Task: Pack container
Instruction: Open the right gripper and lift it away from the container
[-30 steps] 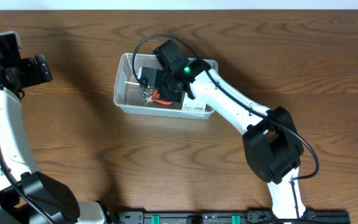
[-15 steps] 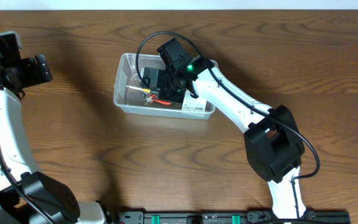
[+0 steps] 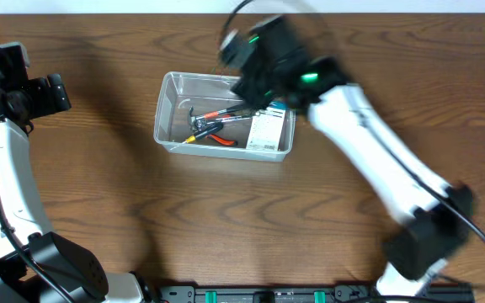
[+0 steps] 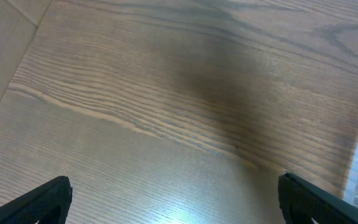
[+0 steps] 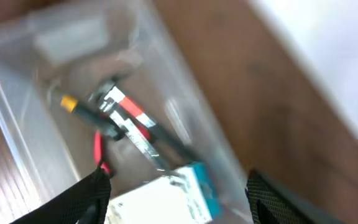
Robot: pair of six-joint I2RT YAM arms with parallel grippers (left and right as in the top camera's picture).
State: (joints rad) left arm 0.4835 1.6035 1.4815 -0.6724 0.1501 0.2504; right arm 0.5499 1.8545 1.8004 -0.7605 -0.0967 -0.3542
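Toward the far middle of the table [image 3: 99, 219], nearer the right arm: container [image 3: 162, 118], a clear plastic tub with rim and rounded corners, upright. Contents: red-handled hand tools [image 3: 215, 126] lying crossed; small white-and-blue box [image 3: 264, 133] flat at the right end. Handling, by estimate: thin-walled and light in itself, weighted by the metal tools; smooth sides probably slippery and apt to flex, so the rim at a short end looks the best hold. Right gripper [image 5: 179, 186]: fingers spread, nothing between them, above the contents. Left gripper [image 4: 176, 199]: spread wide, empty, well apart at the left. Overhead view gives most of the tub's outline and both arms, the right one blurred; right wrist view gives the contents close; left wrist view shows mostly bare wood.
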